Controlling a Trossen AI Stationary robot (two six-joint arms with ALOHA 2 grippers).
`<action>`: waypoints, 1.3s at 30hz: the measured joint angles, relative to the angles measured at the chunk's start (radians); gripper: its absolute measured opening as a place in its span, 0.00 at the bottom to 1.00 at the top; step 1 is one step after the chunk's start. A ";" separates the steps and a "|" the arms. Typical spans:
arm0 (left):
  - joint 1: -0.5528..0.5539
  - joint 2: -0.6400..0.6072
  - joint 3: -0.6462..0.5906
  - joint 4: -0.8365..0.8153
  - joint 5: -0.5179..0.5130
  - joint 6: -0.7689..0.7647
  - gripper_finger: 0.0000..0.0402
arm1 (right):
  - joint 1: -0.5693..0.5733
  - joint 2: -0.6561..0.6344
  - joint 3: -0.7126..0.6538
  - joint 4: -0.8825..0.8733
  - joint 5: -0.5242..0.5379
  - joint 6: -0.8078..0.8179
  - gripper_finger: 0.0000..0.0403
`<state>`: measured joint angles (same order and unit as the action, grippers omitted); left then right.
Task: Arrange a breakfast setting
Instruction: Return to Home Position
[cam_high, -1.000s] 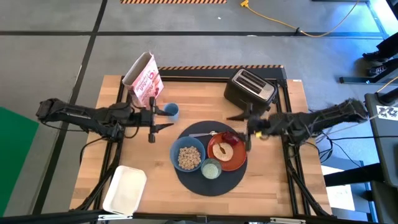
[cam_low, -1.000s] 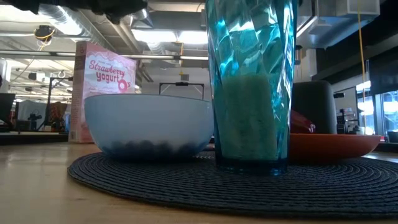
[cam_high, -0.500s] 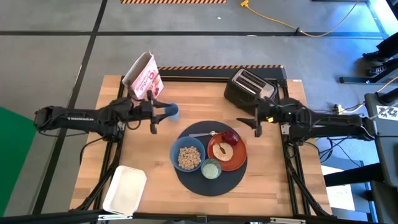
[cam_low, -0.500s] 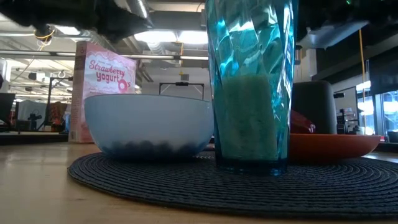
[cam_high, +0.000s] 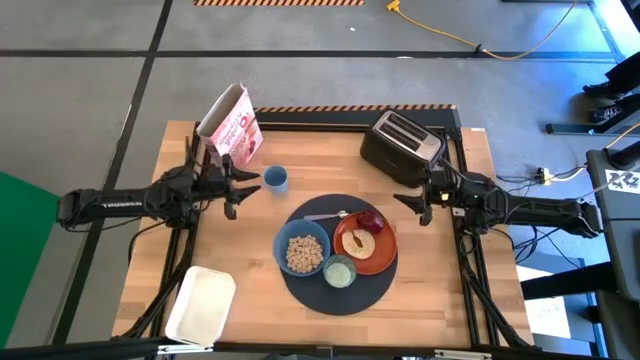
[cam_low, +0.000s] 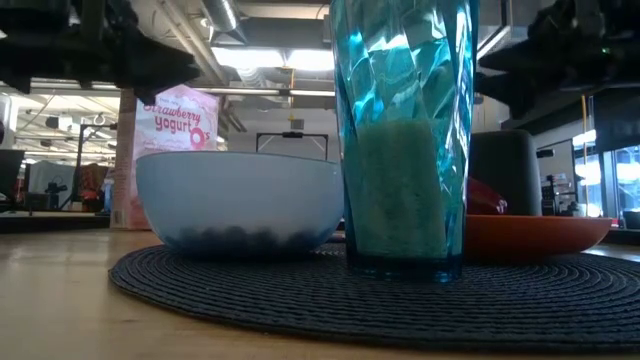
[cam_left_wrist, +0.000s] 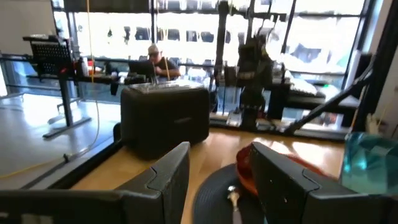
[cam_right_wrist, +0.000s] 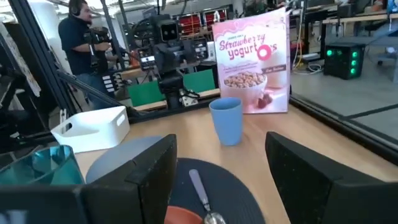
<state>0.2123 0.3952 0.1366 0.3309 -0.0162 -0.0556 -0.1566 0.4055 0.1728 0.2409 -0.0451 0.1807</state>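
A large dark round mat (cam_high: 352, 290) lies at the table's middle. On it stand a blue bowl (cam_high: 302, 252) of cereal, an orange plate (cam_high: 380, 258) with a slice of bread (cam_high: 359, 241) and a dark red fruit (cam_high: 372, 220), a pale green cup (cam_high: 340, 271) and a metal spoon (cam_high: 322, 216). The low view shows the bowl (cam_low: 240, 200), the cup (cam_low: 405, 130) and the plate (cam_low: 530, 235). My left gripper (cam_high: 244, 192) is open and empty to the left of the mat. My right gripper (cam_high: 409, 207) is open and empty to the right of the plate.
A pink cereal box (cam_high: 232, 128) stands at the far left, with a small blue cup (cam_high: 276, 179) just right of my left gripper. A black toaster (cam_high: 402, 145) stands at the far right. A white tray (cam_high: 200, 305) lies at the near left corner.
My left gripper has drawn back toward the table's left edge, away from the mat. My right gripper has drawn back from over the plate toward the table's right edge. The things on the mat have stayed where they were.
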 joint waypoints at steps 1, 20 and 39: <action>0.000 -0.026 -0.011 0.000 0.000 -0.012 0.40 | 0.000 -0.015 -0.011 -0.005 0.000 0.013 0.58; -0.010 -0.280 -0.128 -0.072 0.084 -0.068 0.40 | 0.302 -0.082 -0.155 0.102 0.236 -0.079 0.58; -0.010 -0.393 -0.128 -0.170 0.113 -0.052 0.40 | 0.077 -0.372 -0.165 -0.142 -0.015 -0.035 0.58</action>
<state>0.2024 0.0017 0.0082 0.1606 0.0966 -0.1079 -0.0792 0.0332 0.0078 0.0986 -0.0605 0.1457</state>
